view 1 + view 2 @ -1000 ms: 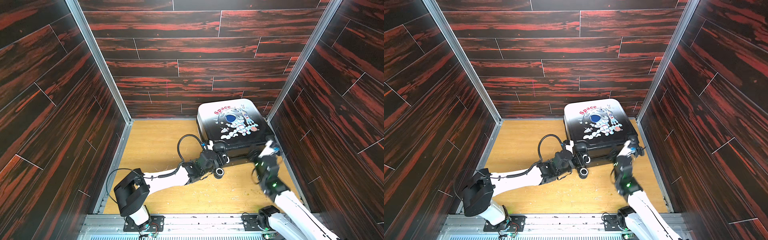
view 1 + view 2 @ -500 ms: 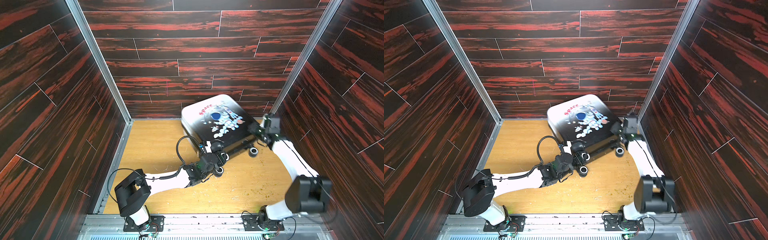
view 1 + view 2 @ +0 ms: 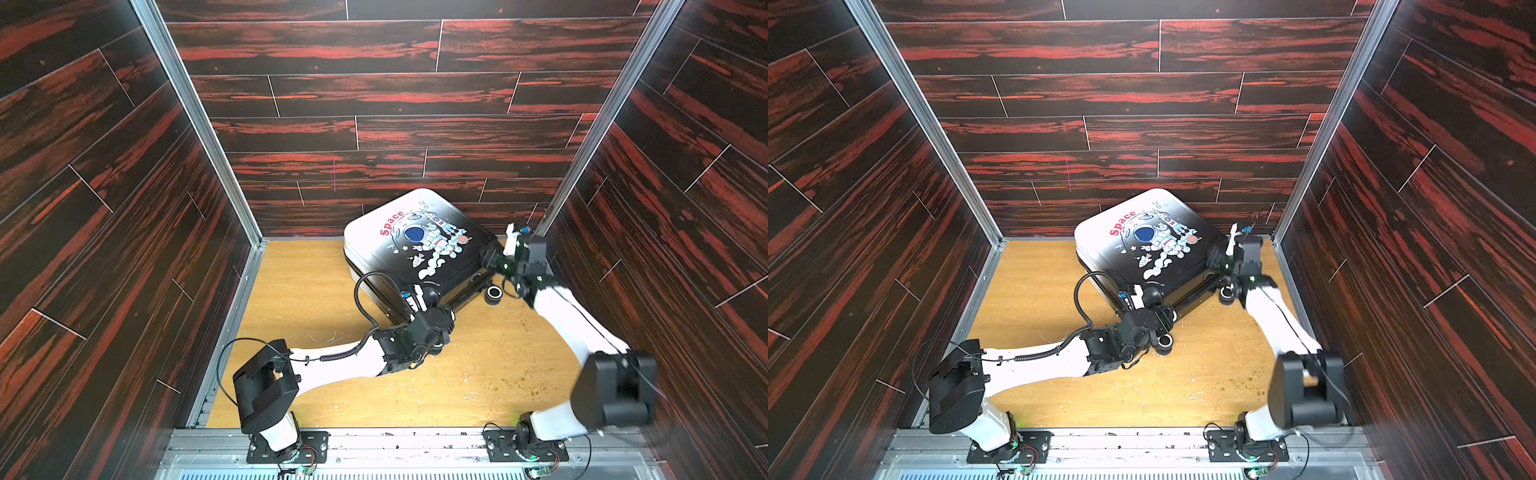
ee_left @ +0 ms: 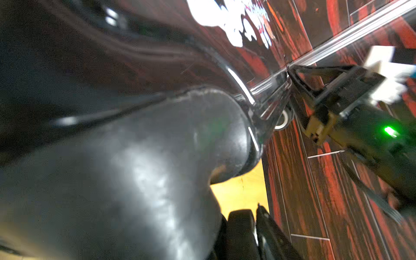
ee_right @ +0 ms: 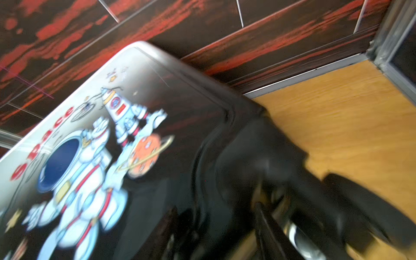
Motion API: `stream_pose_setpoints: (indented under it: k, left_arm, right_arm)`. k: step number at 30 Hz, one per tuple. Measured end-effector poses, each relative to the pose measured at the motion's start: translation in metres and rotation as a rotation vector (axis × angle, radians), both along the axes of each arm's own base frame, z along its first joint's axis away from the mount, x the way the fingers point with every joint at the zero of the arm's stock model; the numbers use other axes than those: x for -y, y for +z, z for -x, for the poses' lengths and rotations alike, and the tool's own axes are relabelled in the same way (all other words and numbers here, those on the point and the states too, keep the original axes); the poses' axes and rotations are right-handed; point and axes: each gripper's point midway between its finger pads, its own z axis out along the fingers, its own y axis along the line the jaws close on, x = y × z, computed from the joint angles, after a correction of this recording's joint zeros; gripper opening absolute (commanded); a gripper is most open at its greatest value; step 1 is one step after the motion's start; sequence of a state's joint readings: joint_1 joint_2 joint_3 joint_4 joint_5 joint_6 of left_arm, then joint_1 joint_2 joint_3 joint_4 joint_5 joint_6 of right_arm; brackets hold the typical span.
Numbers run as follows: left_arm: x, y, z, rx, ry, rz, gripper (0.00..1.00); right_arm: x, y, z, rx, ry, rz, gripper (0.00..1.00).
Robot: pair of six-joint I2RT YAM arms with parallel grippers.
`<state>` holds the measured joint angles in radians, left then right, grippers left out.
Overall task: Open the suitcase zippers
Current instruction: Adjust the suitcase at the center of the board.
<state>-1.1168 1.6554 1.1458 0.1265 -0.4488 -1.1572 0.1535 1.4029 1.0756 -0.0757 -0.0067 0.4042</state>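
Observation:
The suitcase (image 3: 415, 245) (image 3: 1142, 241) lies flat at the back right of the wooden floor, turned at an angle, with its astronaut lid (image 5: 90, 146) up. The black zippers' track (image 3: 351, 266) runs along its side seam; I cannot make out any pulls. My left gripper (image 3: 417, 297) (image 4: 208, 213) is at the near corner, shut around the rounded black wheel mount (image 4: 180, 146), which hides one finger. My right gripper (image 3: 490, 257) (image 5: 215, 207) is at the right-hand corner, its fingers (image 5: 258, 209) part open on either side of the black corner bulge, blurred.
Dark red plank walls close in on three sides, and the case's far corner nearly touches the back wall (image 3: 374, 208). The right arm (image 4: 349, 108) runs close to the right wall and corner post (image 3: 552, 208). One spinner wheel (image 3: 493, 293) sits by the right gripper. Crumbs dot the floor (image 3: 498, 374).
The suitcase has turned anticlockwise about its near corner. The right arm went from the front of the case to its right corner by the wall. The left gripper stayed at the near wheel.

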Motion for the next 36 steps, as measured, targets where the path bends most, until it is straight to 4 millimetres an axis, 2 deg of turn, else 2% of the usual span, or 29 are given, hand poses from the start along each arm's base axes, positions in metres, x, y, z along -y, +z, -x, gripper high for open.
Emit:
stream_pose_setpoints:
  k: [2,3,4,5,7,10,12,13,15,16,17,19,20,22,24,26,28,29,31,33,36]
  left_arm:
    - [0.002,0.002,0.002,0.001,-0.014,-0.007,0.59]
    - [0.003,0.0,0.004,0.005,-0.04,-0.044,0.64]
    - [0.003,0.0,0.007,0.012,-0.07,-0.082,0.73]
    - [0.005,0.0,0.013,0.032,-0.125,-0.142,0.87]
    - [0.011,0.009,0.035,0.098,-0.285,-0.267,0.93]
    - [0.014,0.048,0.071,0.189,-0.477,-0.364,0.95]
    - [0.012,0.103,0.077,0.279,-0.53,-0.323,0.97]
    - [0.005,0.128,0.073,0.314,-0.521,-0.299,0.97]
    - [-0.025,0.182,0.05,0.385,-0.433,-0.24,0.97]
    - [-0.042,0.2,0.038,0.405,-0.378,-0.225,0.97]
    - [-0.064,0.216,0.019,0.421,-0.298,-0.216,0.97]
    - [-0.101,0.234,-0.015,0.423,-0.162,-0.214,0.97]
    - [-0.121,0.238,-0.039,0.409,-0.081,-0.22,0.97]
    - [-0.148,0.24,-0.085,0.376,0.04,-0.224,0.97]
    - [-0.169,0.232,-0.135,0.338,0.139,-0.237,0.97]
    - [-0.187,0.208,-0.189,0.286,0.216,-0.269,0.97]
    - [-0.202,0.176,-0.228,0.231,0.265,-0.311,0.97]
    - [-0.209,0.159,-0.242,0.204,0.281,-0.333,0.96]
    - [-0.226,0.119,-0.268,0.139,0.312,-0.386,0.96]
    - [-0.242,0.092,-0.288,0.098,0.332,-0.411,0.96]
    - [-0.256,0.068,-0.318,0.07,0.333,-0.369,0.92]
  right_arm:
    - [-0.028,-0.001,0.037,-0.02,0.079,-0.003,0.55]
    - [-0.039,0.0,0.055,-0.028,0.115,0.0,0.56]
    - [-0.047,0.0,0.069,-0.039,0.141,0.002,0.56]
    - [-0.049,0.001,0.08,-0.05,0.152,0.006,0.57]
    - [-0.045,0.001,0.09,-0.07,0.139,0.015,0.57]
    - [-0.036,0.0,0.1,-0.095,0.11,0.017,0.59]
    - [-0.033,-0.001,0.104,-0.111,0.095,0.014,0.61]
    - [-0.031,0.0,0.104,-0.116,0.084,0.017,0.62]
    - [-0.023,0.001,0.104,-0.128,0.038,0.036,0.65]
    - [-0.017,0.001,0.104,-0.131,0.007,0.049,0.66]
    - [-0.009,0.002,0.104,-0.136,-0.029,0.063,0.67]
    - [0.007,0.008,0.1,-0.131,-0.106,0.077,0.68]
    - [0.02,0.015,0.096,-0.122,-0.161,0.076,0.68]
    - [0.045,0.031,0.086,-0.094,-0.268,0.059,0.68]
    - [0.076,0.048,0.073,-0.061,-0.384,0.029,0.68]
    - [0.107,0.061,0.056,-0.034,-0.482,-0.003,0.68]
    - [0.129,0.068,0.034,-0.03,-0.53,-0.017,0.68]
    - [0.135,0.07,0.022,-0.036,-0.535,-0.019,0.67]
    - [0.136,0.075,-0.024,-0.048,-0.487,-0.03,0.67]
    - [0.129,0.071,-0.064,-0.059,-0.408,-0.05,0.67]
    - [0.109,0.048,-0.117,-0.109,-0.261,-0.102,0.66]
